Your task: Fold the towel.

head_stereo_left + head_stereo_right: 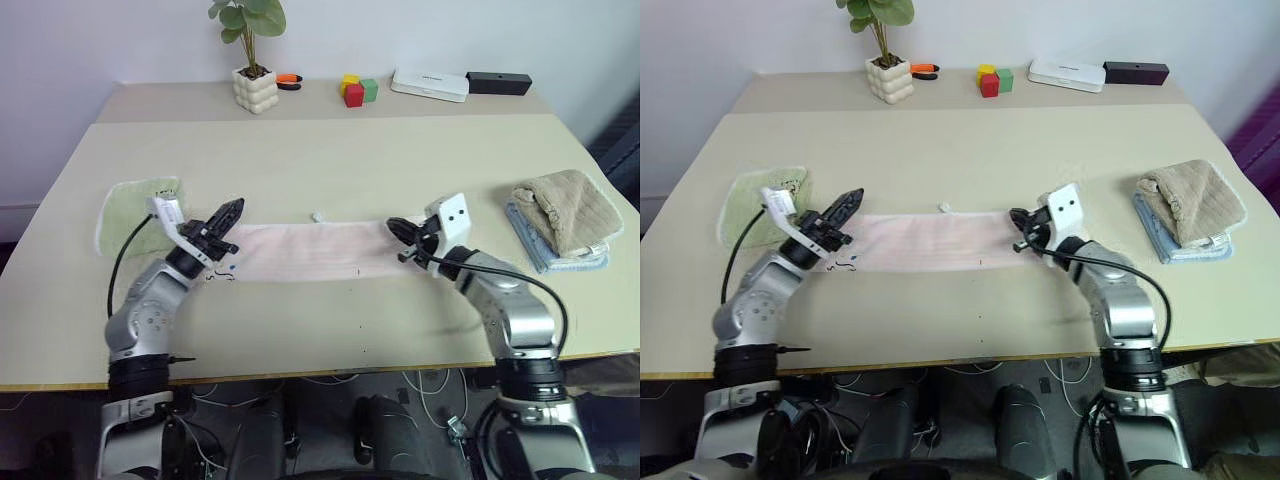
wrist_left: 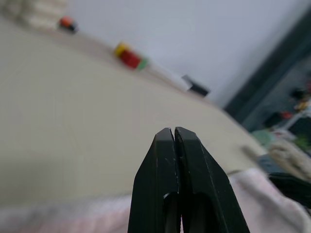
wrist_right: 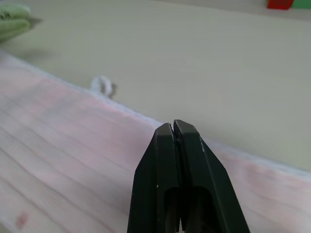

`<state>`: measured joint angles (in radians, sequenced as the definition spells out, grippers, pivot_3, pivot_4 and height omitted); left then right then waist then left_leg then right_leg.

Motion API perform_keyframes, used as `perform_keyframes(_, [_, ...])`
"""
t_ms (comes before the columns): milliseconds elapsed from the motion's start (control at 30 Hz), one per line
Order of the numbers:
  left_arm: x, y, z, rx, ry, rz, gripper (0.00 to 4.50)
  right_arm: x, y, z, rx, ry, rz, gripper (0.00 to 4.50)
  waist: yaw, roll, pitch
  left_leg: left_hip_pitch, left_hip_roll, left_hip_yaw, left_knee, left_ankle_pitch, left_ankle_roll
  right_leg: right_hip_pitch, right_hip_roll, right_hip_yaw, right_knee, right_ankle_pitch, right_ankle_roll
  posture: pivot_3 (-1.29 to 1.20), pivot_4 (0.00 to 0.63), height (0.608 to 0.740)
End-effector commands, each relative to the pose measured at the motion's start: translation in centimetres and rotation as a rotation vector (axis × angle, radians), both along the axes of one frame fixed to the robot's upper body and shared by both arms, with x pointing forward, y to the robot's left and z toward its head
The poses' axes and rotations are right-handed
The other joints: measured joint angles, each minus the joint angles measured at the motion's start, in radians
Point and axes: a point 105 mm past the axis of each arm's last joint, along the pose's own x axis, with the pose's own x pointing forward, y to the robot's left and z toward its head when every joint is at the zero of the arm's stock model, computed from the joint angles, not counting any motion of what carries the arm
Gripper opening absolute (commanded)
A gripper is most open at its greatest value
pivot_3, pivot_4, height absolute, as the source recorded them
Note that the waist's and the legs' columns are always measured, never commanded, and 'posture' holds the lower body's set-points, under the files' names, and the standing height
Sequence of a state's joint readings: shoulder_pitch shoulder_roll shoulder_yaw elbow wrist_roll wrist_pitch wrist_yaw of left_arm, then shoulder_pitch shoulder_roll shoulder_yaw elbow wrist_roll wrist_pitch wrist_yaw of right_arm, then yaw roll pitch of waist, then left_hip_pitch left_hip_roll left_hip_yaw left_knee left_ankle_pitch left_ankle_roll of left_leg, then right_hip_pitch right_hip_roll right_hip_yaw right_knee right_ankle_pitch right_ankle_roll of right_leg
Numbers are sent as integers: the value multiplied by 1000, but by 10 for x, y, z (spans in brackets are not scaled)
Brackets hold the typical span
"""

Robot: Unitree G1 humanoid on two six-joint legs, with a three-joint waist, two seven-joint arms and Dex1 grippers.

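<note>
The pale pink towel [image 1: 305, 252] lies flat in a long strip across the middle of the table, with a small white tag [image 1: 317, 216] at its far edge and a dark mark [image 1: 845, 265] near its left corner. My left gripper [image 1: 235, 208] hovers over the towel's left end, shut, and no cloth shows between its fingers [image 2: 165, 160]. Over the right end my right gripper [image 1: 392, 226] points inward, also shut, its fingers [image 3: 187, 155] just above the pink cloth [image 3: 73, 145] with nothing pinched.
A light green towel [image 1: 135, 210] lies at the left. A tan towel [image 1: 565, 208] rests on a folded blue cloth [image 1: 540, 250] at the right. At the table's back stand a potted plant [image 1: 255, 88], coloured blocks [image 1: 357, 90], a white box [image 1: 430, 84] and a black box [image 1: 498, 82].
</note>
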<state>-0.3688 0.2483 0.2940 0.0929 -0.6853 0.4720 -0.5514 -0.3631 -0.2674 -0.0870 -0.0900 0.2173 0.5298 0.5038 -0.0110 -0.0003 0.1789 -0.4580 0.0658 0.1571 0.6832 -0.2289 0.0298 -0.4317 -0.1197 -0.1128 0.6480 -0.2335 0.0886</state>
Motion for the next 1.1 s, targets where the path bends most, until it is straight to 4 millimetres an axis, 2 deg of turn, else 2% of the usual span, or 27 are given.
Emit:
perform_keyframes(33, [7, -10, 2, 45, 22, 36, 27, 9, -1, 13, 54, -46, -111, 0, -1, 0, 0, 0, 0, 0, 0, 0, 0, 0, 0, 0, 0, 0, 0, 0, 150, 740])
perform_keyframes(167, [10, -8, -19, -66, 146, 80, 27, 18, -13, -2, 38, -18, -228, 0, -1, 0, 0, 0, 0, 1, 0, 0, 0, 0, 0, 0, -1, 0, 0, 0, 150, 740])
perform_keyframes(267, [10, -2, -24, -176, 193, 82, 27, 21, -29, -12, 37, 8, -316, 0, -4, 0, 0, 0, 0, 0, -1, 0, 0, -1, 0, 0, -1, 0, 0, 0, 150, 740])
perform_keyframes(333, [12, 15, -29, -94, 175, 183, 27, 20, -36, -18, 30, 20, -336, 0, -4, 0, 0, 0, 0, 1, -1, 0, 0, -1, 0, 0, -1, 0, 0, 0, 150, 740])
perform_keyframes(400, [18, 39, -48, 36, 265, 340, 27, 21, -48, -21, 12, 26, -383, 0, -5, 0, 0, 0, 0, 1, -1, 0, 0, -1, 0, 0, -1, 0, 0, 0, 150, 740])
perform_keyframes(467, [22, 55, -56, -16, 343, 424, 27, 23, -55, -21, -11, 21, -409, 0, -4, 1, -1, 0, 0, 0, -1, -1, 1, 0, 0, 0, 0, 0, 0, 0, 150, 740])
perform_keyframes(533, [24, 64, -57, -56, 388, 477, 27, 24, -54, -19, -8, 10, -394, 0, -6, 1, -1, 2, 0, 0, -1, -2, 4, 1, 0, 0, 0, 0, 0, 0, 150, 740])
perform_keyframes(700, [28, 56, -42, -58, 354, 442, 27, 26, -46, -15, 12, -2, -368, 0, -10, 1, -1, 8, 0, 1, -5, -3, 4, 4, 0, 1, 0, 0, 0, 0, 150, 740])
perform_keyframes(800, [29, 52, -38, 95, 299, 486, 27, 26, -40, -15, 28, 0, -358, 0, -9, 1, -1, 8, 0, 2, -6, -3, 4, 4, 0, 1, -1, 0, 0, 0, 150, 740])
perform_keyframes(1100, [25, 11, -18, -131, 316, 191, 27, 26, -35, -13, 39, -7, -335, 0, -2, 1, -1, 8, 0, 2, -5, -3, 4, 4, 0, 1, -1, 0, 0, 0, 150, 740])
